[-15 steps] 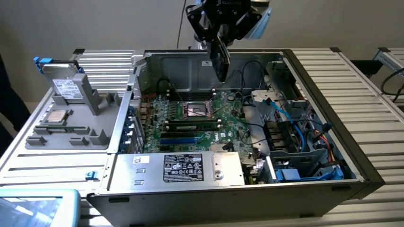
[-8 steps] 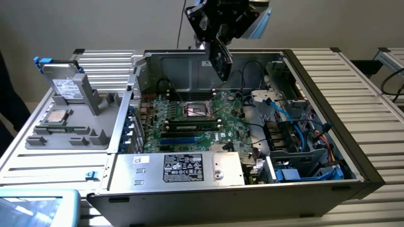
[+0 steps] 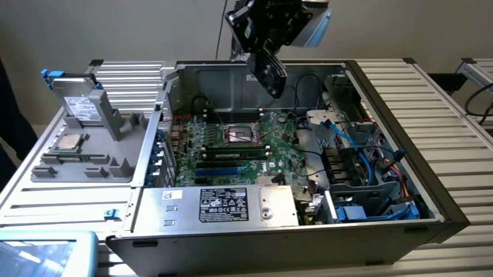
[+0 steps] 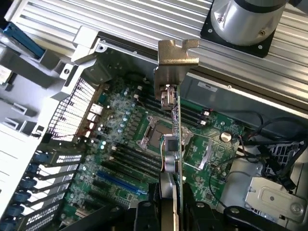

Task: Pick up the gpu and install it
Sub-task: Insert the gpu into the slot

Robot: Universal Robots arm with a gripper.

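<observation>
- gpu (image 4: 174,120): a flat rectangular green circuit card with a stamped silver metal end bracket (image 4: 178,55), seen edge-on in the wrist view. In the exterior view it hangs tilted in the air over the open case, at twelve o'clock from the board's socket.
- black gripper (image 4: 171,209): its jaws are clamped on the card's two flat faces, at the end away from the bracket.
- green motherboard (image 3: 266,144): lies flat below the card, studded with small round capacitors and long black and blue slots. A square silver-framed processor socket (image 3: 240,135) sits mid-board, and a long narrow memory stick (image 3: 235,154) lies just at six o'clock from it.
- black sheet-metal computer case (image 3: 435,196): an open-topped box, with blue cables (image 3: 362,135) at three o'clock from the board and a silver boxy power supply (image 3: 266,205) with a black label at six.
- grey moulded plastic tray (image 3: 115,156): at nine o'clock from the case, holding an upright silver box-shaped drive (image 3: 77,104).
- ribbed aluminium tabletop (image 3: 431,86): carries it all.
</observation>
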